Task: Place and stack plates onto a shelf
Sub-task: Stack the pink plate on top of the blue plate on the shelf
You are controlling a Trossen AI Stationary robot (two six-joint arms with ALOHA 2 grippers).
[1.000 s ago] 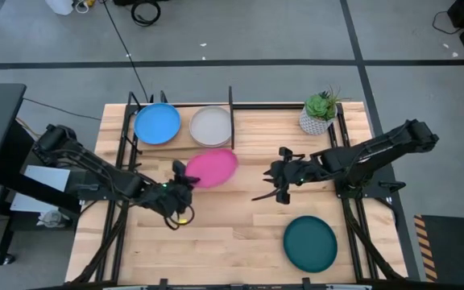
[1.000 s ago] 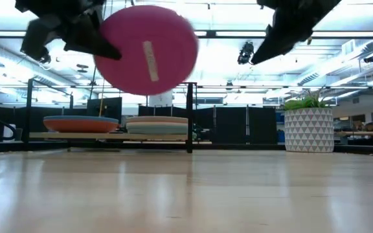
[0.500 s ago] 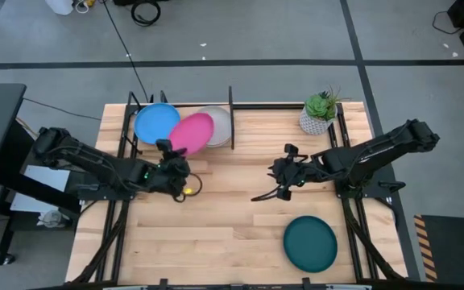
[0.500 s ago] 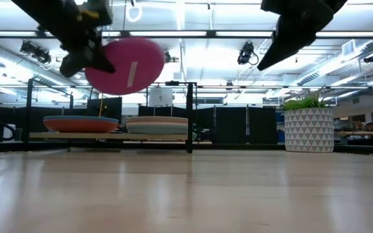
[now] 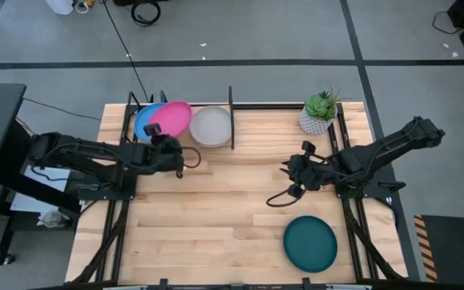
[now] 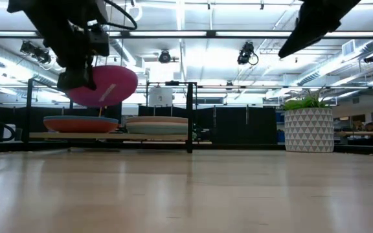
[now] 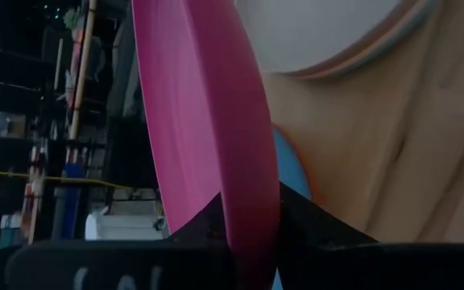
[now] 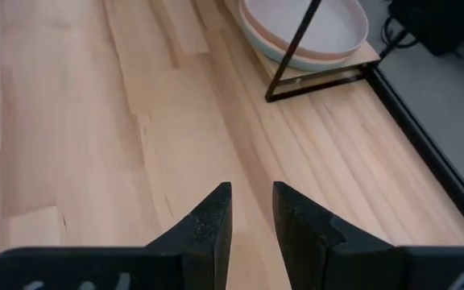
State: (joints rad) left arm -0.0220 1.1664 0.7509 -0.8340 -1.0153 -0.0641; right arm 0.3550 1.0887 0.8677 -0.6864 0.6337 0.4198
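Magenta plate (image 5: pixel 172 118) in left gripper (image 5: pixel 164 140), overlapping bright blue plate (image 5: pixel 143 122).

Potted plant (image 5: pixel 321 112) at table's (image 5: pixel 216 217) far right corner; white patterned pot.

The shelf (image 5: pixel 230 105) is set at the back of the bench (image 5: pixel 216 234), left of centre, and has an upright frame at its right end. Two piles of plates are kept on it, side by side: one at the left (image 5: pixel 143 125) and one (image 5: pixel 211 126) just beside that frame. A further plate (image 5: pixel 171 118) is held tilted above the left pile by the left end effector (image 5: pixel 158 138) (clear of the pile, as seen in the low view). A potted plant (image 5: pixel 319 113) is placed at the back right. One plate (image 5: pixel 310 242) is laid alone at the front right. The right end effector (image 5: pixel 291 179) is held above the bench, right of centre, between plant and lone plate.
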